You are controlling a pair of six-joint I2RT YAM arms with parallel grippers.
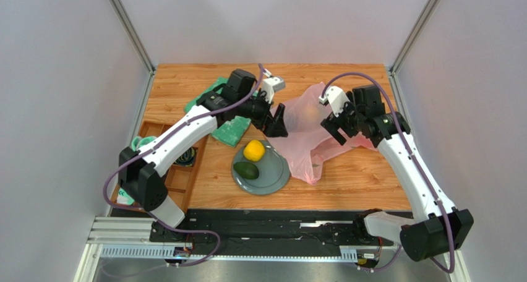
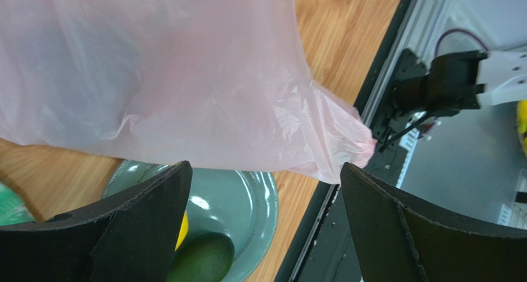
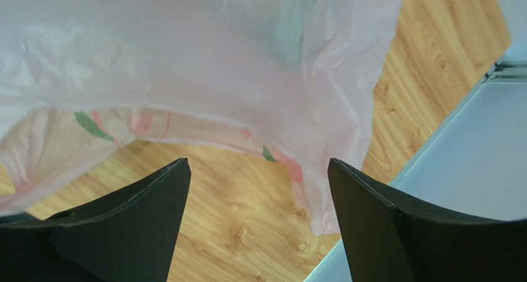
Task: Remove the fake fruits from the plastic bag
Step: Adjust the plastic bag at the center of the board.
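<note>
Mid-emptying: my left claw [image 1: 276,123] and right claw [image 1: 334,131] gape empty, flanking the plastic bag [image 1: 305,157] centre-frame; next needs a grip.

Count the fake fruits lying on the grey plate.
2. A yellow-orange citrus sits at the far side of the plate, and a dark green avocado lies just in front of it. More may be hidden inside the pink bag.
</note>
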